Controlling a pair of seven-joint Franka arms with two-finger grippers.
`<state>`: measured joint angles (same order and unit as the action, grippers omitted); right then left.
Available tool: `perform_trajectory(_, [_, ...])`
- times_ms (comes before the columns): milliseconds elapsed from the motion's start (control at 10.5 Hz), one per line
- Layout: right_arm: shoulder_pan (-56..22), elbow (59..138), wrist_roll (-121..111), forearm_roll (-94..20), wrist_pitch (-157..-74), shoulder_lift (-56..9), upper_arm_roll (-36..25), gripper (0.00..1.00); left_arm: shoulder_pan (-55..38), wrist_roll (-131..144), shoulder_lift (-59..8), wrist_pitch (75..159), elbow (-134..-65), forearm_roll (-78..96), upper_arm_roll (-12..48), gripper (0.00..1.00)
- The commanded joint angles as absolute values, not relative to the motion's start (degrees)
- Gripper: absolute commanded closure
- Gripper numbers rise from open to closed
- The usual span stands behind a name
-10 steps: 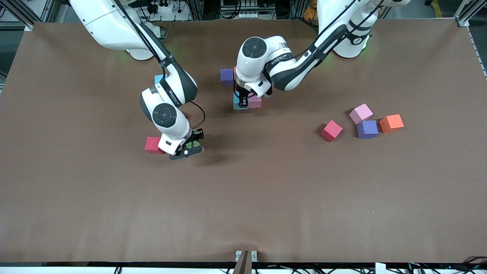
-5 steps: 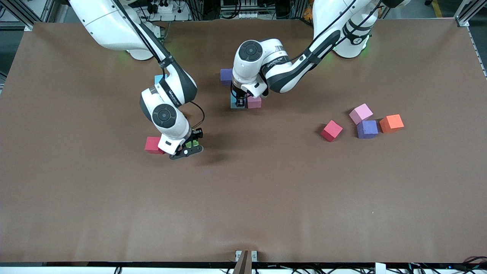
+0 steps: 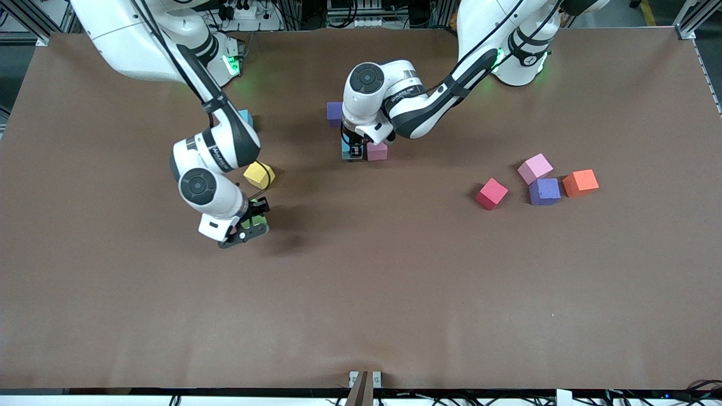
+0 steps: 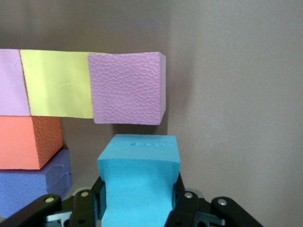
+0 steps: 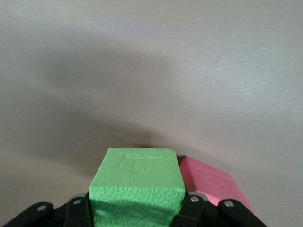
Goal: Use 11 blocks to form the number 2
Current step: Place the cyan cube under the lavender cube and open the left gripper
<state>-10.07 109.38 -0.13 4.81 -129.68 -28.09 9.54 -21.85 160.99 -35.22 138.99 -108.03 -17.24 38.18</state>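
**Inspector:** Front view first. Where do the grippers stand?

**Assistant:** The left gripper [image 3: 355, 150] is down at the partly built number 2 [image 3: 361, 151] in the middle of the table, toward the robots' bases. It pinches a blue block [image 3: 348, 155] that sits just beside a pink block [image 3: 377, 151]; a purple block [image 3: 334, 113] shows past the wrist. The right gripper [image 3: 248, 221] is over bare table toward the right arm's end, pinching a green block [image 3: 255, 219]. A yellow block [image 3: 259, 175] lies near it, and another blue block [image 3: 245, 117] peeks out by the forearm. Four spare blocks wait toward the left arm's end: red [image 3: 492, 193], pink [image 3: 535, 168], purple [image 3: 544, 191], orange [image 3: 580, 182].

**Inspector:** Left wrist view?

**Assistant:** The blue block [image 4: 140, 182] is clamped between the jaws, its sides squeezed in. Next to it lies a row of purple [image 4: 127, 88], yellow [image 4: 57, 84] and pink [image 4: 10, 83], with orange [image 4: 28, 142] and a second purple [image 4: 33, 187] under that row. I judge the blue is held square so it drops flush beneath the row's end cube.

**Inspector:** Right wrist view?

**Assistant:** The green block [image 5: 136, 187] is gripped square between the jaws; a red block [image 5: 208, 182] lies beside it on the table. Whether the green touches the table I cannot tell. It looks set for carrying to the digit.
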Motion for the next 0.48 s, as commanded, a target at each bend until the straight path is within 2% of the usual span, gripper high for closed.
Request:
perform_trajectory(0, [-8.53, 111.53, -2.02, 5.54, -129.73, -25.93, 10.37, 1.0, -23.12, 177.62, -35.42, 139.22, -107.4, -21.8, 37.97, 0.5])
perform_trajectory(382, [-8.44, 111.53, -2.11, 5.54, -129.73, -25.93, 10.37, 1.0, -25.05, 183.16, -35.68, 139.31, -107.4, -25.83, 36.39, 0.5])
